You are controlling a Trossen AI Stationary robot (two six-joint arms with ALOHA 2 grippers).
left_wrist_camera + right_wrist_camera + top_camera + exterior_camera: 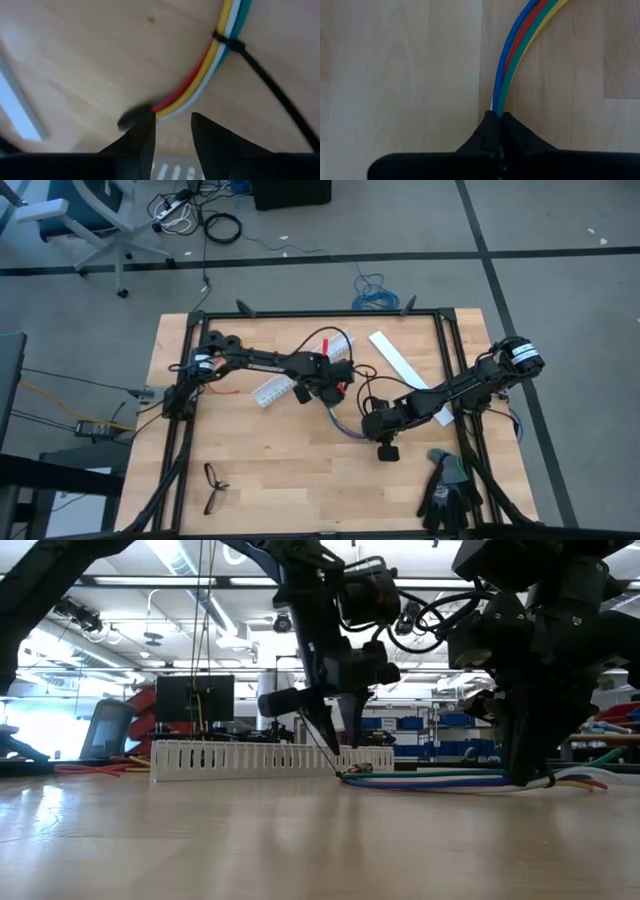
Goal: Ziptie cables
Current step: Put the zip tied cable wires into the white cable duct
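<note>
cables (pixel 506 65): multicoloured curved bundle | ziptie (pixel 231 42): black, seemingly looped around them

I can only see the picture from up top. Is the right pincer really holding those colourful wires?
Observer: Yes. Its wrist view shows the right pincer shut on the bundle of thin coloured cables.
Operator: Is a ziptie round them?
Observer: Yes. The left wrist view shows a thin black plastic ziptie looped round the cables.
Operator: What about the left pincer?
Observer: The left pincer is open, right by the cables' ends, with bare wood showing between its fingers.
</note>
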